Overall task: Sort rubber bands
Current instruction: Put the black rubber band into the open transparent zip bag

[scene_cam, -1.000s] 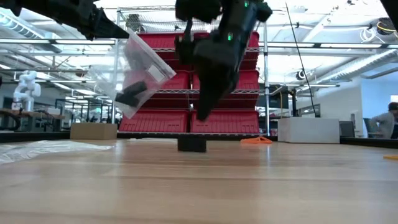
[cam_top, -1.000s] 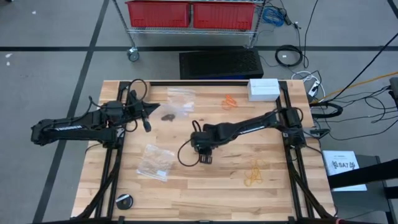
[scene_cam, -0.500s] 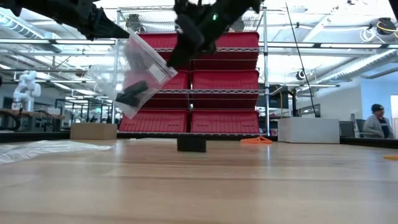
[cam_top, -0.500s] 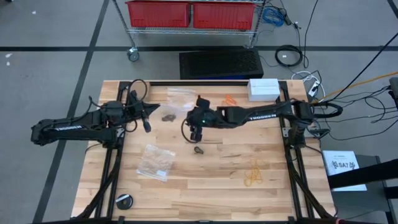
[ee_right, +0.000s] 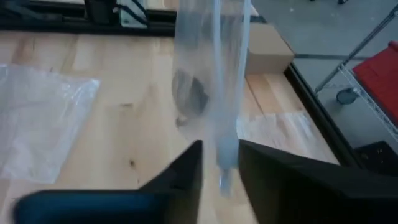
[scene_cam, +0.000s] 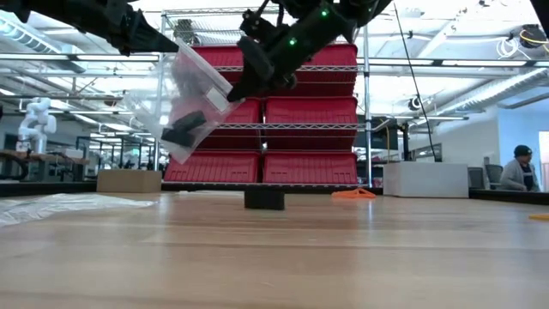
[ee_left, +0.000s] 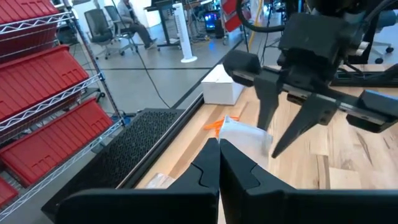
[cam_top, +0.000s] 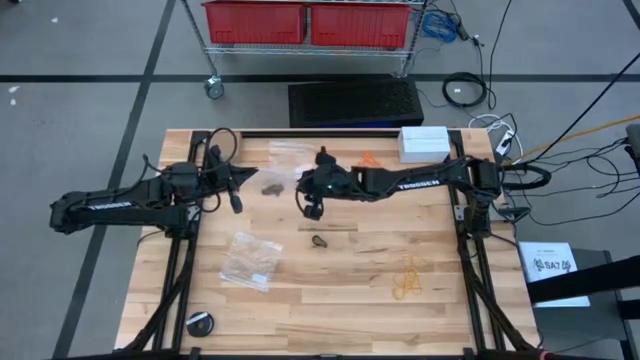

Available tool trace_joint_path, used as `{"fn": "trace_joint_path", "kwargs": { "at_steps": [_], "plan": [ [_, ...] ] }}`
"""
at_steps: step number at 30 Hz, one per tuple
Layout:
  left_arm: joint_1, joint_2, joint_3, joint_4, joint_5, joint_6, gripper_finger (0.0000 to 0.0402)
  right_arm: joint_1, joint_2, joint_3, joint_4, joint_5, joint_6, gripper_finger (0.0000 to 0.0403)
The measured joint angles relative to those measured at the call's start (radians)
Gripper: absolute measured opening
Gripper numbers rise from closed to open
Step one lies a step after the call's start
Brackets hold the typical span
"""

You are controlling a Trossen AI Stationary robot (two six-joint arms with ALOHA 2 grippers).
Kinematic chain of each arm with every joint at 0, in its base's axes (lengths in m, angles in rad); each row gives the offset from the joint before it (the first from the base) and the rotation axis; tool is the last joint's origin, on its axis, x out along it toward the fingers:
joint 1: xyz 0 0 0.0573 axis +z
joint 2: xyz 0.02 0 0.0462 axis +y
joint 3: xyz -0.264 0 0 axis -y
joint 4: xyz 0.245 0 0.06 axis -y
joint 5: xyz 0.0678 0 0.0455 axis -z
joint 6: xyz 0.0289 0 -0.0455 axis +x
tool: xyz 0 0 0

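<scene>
your left gripper [ee_left: 219,163] is clamped tight on the top edge of the clear bag [scene_cam: 184,103], holding it off the table with a dark clump of black rubber bands [scene_cam: 183,129] sitting low inside. your right gripper [ee_right: 219,163] is at the bag's free edge, its fingers [ee_right: 180,171] narrowed on either side of the plastic; they are still closing on it, so the film isn't pinched yet. confirm the pinch before pulling, then draw the edge away gently so the mouth spreads without tearing loose from the left side. keep the bag upright so the bands stay down. one dark band [cam_top: 320,242] lies on the table [cam_top: 350,310] just below the right gripper, orange bands [cam_top: 369,161] near the far edge, yellow-tan bands [cam_top: 408,280] toward the near right.
</scene>
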Motion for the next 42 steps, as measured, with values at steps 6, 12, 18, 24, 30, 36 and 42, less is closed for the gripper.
{"fn": "trace_joint_path", "kwargs": {
  "at_steps": [6, 12, 18, 24, 30, 36, 42],
  "plan": [
    [0.000, 0.000, 0.000, 0.003, 0.018, -0.018, 0.0000, 0.001, 0.000, 0.000, 0.075, 0.001, -0.022, 0.0013],
    [0.000, 0.014, 0.000, 0.007, 0.030, -0.025, 0.0000, 0.001, 0.000, 0.000, 0.119, -0.002, -0.042, 0.0005],
    [0.000, 0.078, 0.000, 0.088, 0.079, -0.025, 0.0000, 0.001, 0.000, 0.000, 0.137, -0.003, -0.045, 0.0005],
    [0.000, 0.163, 0.000, 0.161, 0.106, -0.018, 0.0000, 0.001, 0.000, 0.000, 0.157, -0.003, -0.055, 0.0005],
    [0.000, 0.214, 0.000, 0.206, 0.108, -0.015, 0.0000, 0.003, 0.000, 0.000, 0.157, -0.003, -0.073, 0.0006],
    [0.000, 0.221, 0.000, 0.212, 0.114, 0.002, 0.0000, 0.008, -0.008, 0.000, 0.122, -0.002, -0.055, 0.0015],
    [0.000, 0.212, 0.000, 0.211, 0.114, 0.002, 0.0000, 0.013, -0.045, 0.000, 0.056, 0.001, 0.001, 0.0056]
  ]
}}
